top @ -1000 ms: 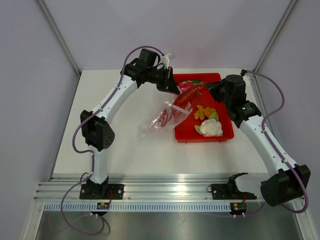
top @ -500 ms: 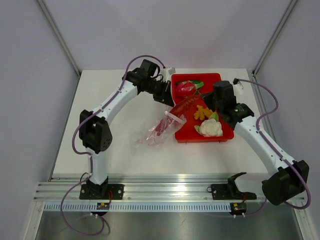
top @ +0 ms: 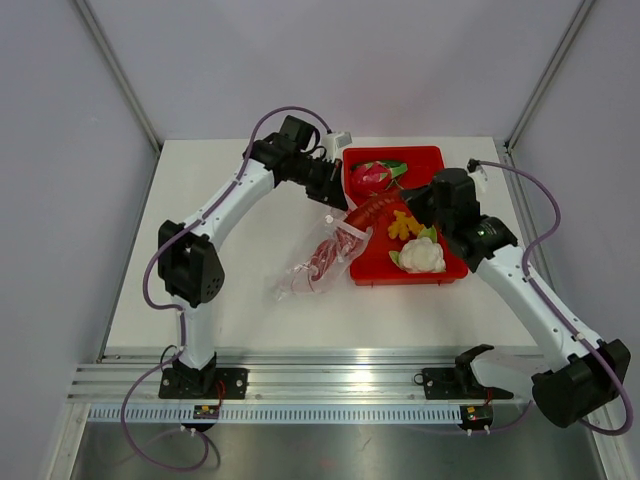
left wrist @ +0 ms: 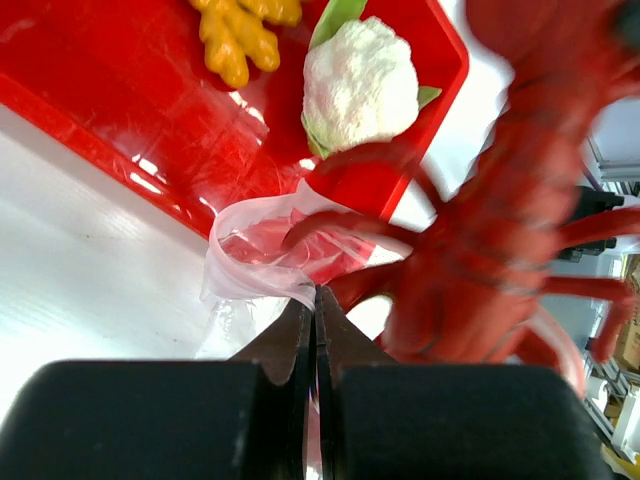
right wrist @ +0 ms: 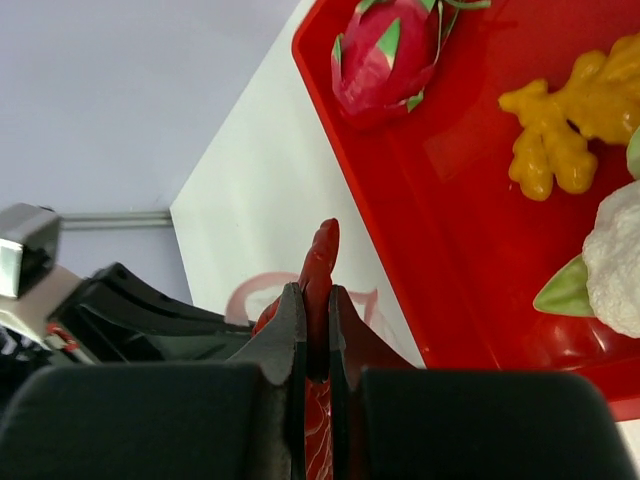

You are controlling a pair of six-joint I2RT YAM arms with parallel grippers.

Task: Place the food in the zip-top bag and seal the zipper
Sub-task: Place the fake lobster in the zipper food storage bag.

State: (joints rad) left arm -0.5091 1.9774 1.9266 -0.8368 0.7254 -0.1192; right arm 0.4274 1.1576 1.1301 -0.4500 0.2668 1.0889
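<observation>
Two arms have moved down together over the last second. From above, the left gripper (top: 335,200) has lowered the zip-top bag (top: 318,258) beside the red tray (top: 410,279), and the right gripper (top: 408,205) has carried a red crayfish-like food piece (top: 372,208) to the bag's mouth. Left wrist: jaws pinch the bag's rim, mouth gaping. Right wrist: jaws clamp the piece, which is already partly inside the bag, so loading continues.

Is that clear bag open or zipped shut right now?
Open. The left fingers pinch one lip of the bag, and its mouth gapes in a loop.
</observation>
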